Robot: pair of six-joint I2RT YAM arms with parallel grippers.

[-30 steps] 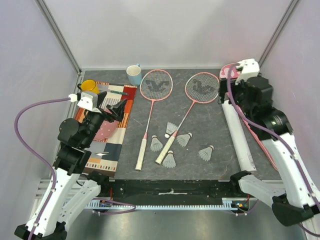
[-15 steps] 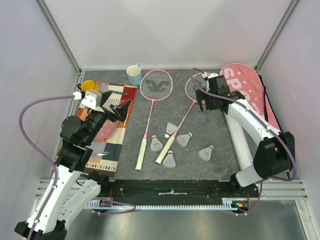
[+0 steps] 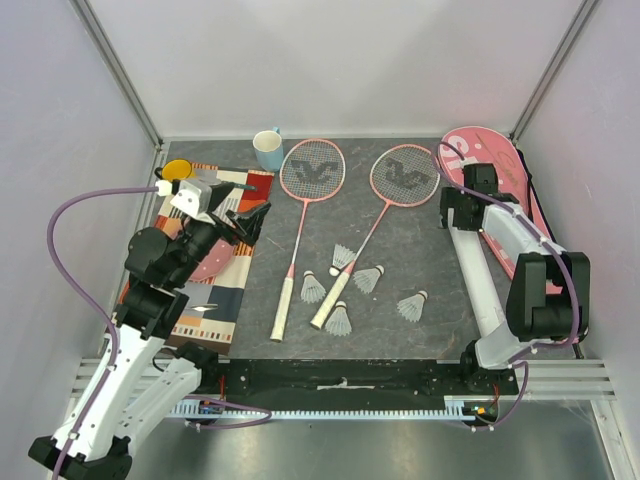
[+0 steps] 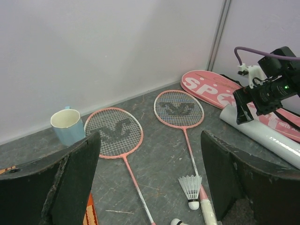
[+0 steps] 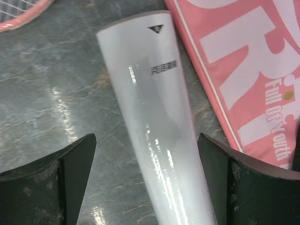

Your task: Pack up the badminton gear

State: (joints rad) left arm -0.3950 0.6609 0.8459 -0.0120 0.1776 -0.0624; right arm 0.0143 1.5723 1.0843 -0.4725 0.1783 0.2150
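Seen from above, your right arm covers much of the pink bag [image 3: 505, 165] at the far right, and only part of its white lettering shows. The right wrist camera gives a close strip of the bag [image 5: 234, 61], cut off at the frame's right edge, with "Full of youth" in small print.

The white tube [image 3: 482, 285] lies just left of the bag and runs from near to far. Its far end sits under the right gripper [image 3: 462, 212], so you cannot judge the grip from overhead. The wrist view settles it. The right gripper [image 5: 145, 140] is spread wide, with one finger on each side of the glossy tube [image 5: 157, 117] and bare table between finger and tube. The tube's near end leaves that frame.

Your left gripper [image 3: 250, 220] hangs over the striped mat [image 3: 210, 295], wide open and holding nothing. Its camera shows the pink heads of the left racket [image 4: 113, 131] and right racket [image 4: 179, 108], but the handles are cut off at the bottom edge. Overhead you see five shuttlecocks [image 3: 368, 278] clustered around those white handles in mid-table.

The yellow mug [image 3: 177, 169] is mostly visible beyond the left wrist.
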